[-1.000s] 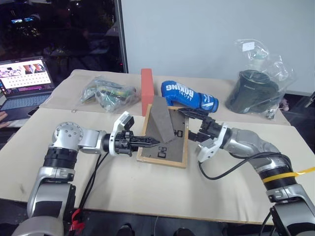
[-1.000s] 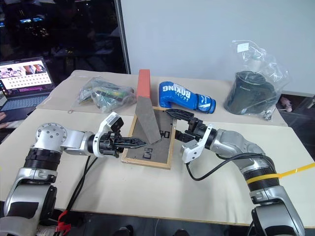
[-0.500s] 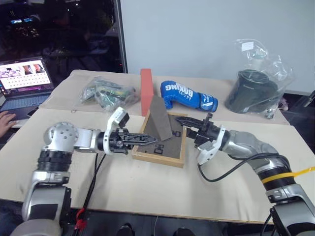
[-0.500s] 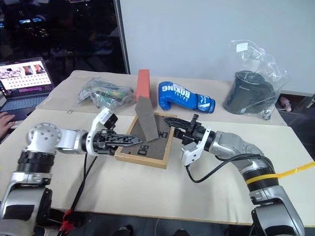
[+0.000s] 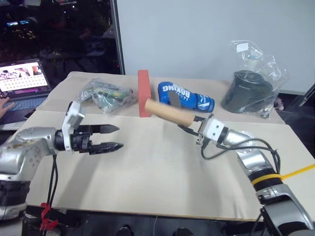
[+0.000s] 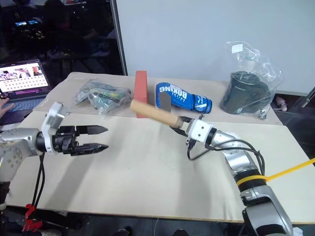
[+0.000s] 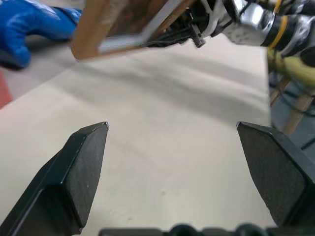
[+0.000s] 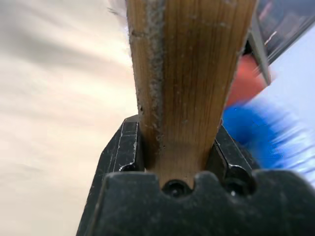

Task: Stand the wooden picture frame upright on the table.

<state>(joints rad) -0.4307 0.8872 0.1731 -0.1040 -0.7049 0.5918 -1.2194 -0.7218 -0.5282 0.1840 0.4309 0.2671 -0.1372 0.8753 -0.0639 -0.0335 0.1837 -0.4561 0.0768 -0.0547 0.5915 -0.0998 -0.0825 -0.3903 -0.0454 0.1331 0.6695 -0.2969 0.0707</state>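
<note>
Holding the wooden picture frame (image 5: 169, 113) by one end, the right gripper (image 5: 197, 127) is clamped on it above the worktop (image 5: 157, 172) (long axis tilted toward the red block (image 5: 143, 93)); left gripper (image 5: 112, 137) gapes, empty, well apart.

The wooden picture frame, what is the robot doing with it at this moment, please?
The right gripper is shut on one edge of the wooden picture frame and holds it in the air above the table, so it is not standing yet. The left gripper is open and holds nothing, off to the side. Behind the frame lie a red block, a blue boxing glove and two plastic bags.
</note>
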